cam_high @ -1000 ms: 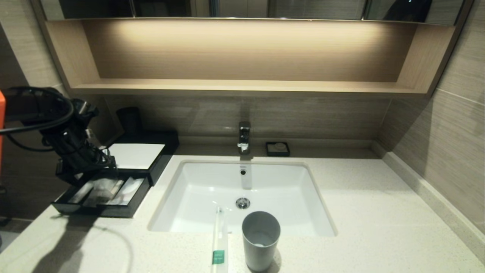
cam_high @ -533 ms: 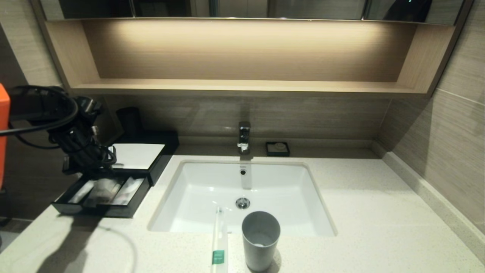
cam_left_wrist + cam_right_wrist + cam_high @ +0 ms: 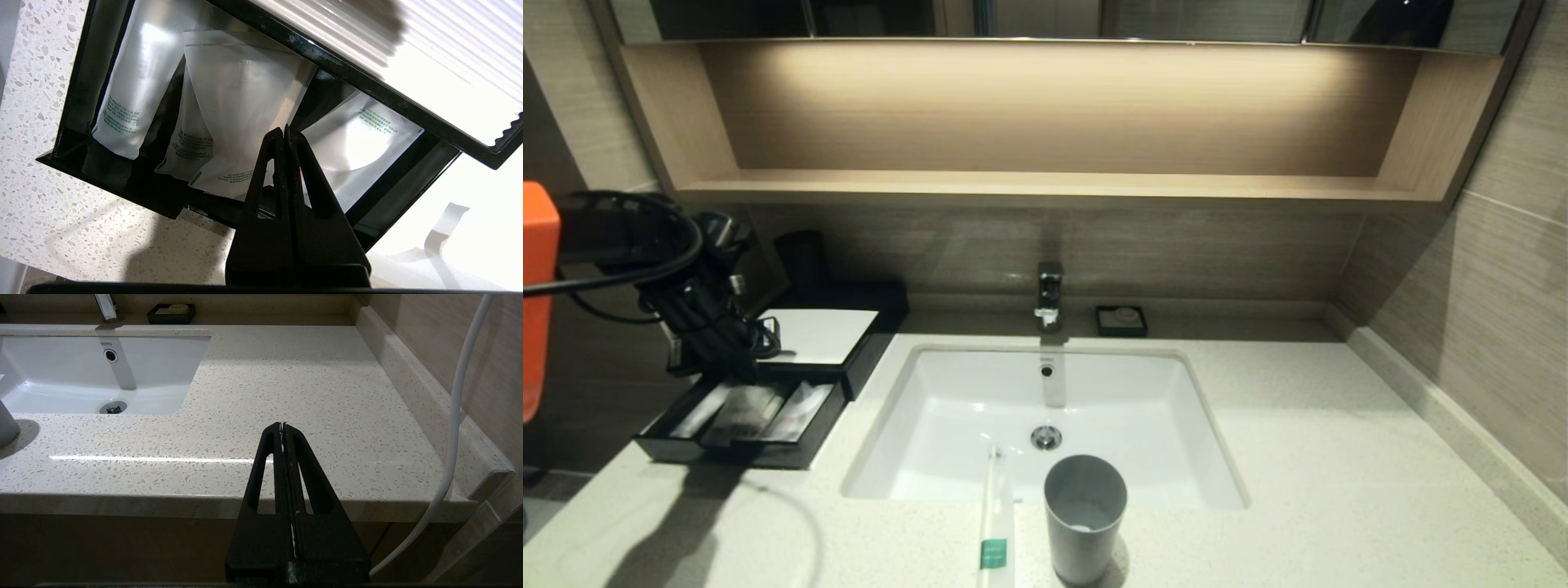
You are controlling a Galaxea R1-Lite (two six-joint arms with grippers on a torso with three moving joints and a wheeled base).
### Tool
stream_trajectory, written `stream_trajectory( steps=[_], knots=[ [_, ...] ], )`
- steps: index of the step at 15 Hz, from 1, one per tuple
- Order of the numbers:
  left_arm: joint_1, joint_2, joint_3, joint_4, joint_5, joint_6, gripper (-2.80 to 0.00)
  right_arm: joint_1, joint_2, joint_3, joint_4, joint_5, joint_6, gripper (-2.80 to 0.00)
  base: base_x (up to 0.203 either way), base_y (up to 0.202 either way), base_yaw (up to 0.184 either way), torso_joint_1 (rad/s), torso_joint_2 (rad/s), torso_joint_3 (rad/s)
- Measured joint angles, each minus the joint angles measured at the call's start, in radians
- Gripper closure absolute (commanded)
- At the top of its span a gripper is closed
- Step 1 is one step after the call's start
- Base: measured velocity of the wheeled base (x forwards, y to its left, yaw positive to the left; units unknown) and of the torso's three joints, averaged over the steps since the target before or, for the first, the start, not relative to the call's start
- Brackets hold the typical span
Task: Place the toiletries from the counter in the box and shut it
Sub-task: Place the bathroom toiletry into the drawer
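L gripper (image 3: 284, 130) is hanging over the pulled-out drawer (image 3: 686, 447) of the box (image 3: 866, 351), at the counter's far-left end; its two black triangular fingers (image 3: 271, 163) are pressed flat together w/ nothing between them. Box is a low black rectangle w/ a flat white ribbed top panel (image 3: 813, 333); the drawer is sitting open in front, glossy black walls split by dividers. Inside are lying translucent frosted plastic packets w/ tiny green print: a slim tube-shaped one (image 3: 135, 94) in one end compartment, a flat crinkly packet (image 3: 241, 110) in the middle one overlapping a smaller packet, and a squarish packet (image 3: 367, 147) in the compartment at the other end.

One cream paper-wrapped stick (image 3: 995, 523), long and slim w/ a small green band label, is lying on the counter (image 3: 1339, 490) at the sink's near rim, its far tip poking over the basin, just beside a matte grey cylindrical cup (image 3: 1085, 516). Counter is pale speckled stone, polished; sink (image 3: 931, 408) is a glossy white rectangle w/ a chrome drain and a chrome faucet (image 3: 1049, 296) behind it. Small black square soap dish (image 3: 1121, 320) is sitting near the faucet.

R gripper (image 3: 283, 425) is parked low before the counter's front edge, well apart from everything, its black fingers clenched together, empty. A white cable (image 3: 457, 428) is curving beside it.
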Motion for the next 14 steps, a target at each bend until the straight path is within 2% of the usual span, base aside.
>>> stream_trajectory(
  steps=[14],
  knots=[
    [0.024, 0.011, 0.006, 0.01, 0.005, 0.0, 0.0, 0.0, 0.0, 0.0, 0.0, 0.0, 0.0, 0.0, 0.0, 0.0, 0.0, 0.0, 0.0, 0.0]
  ],
)
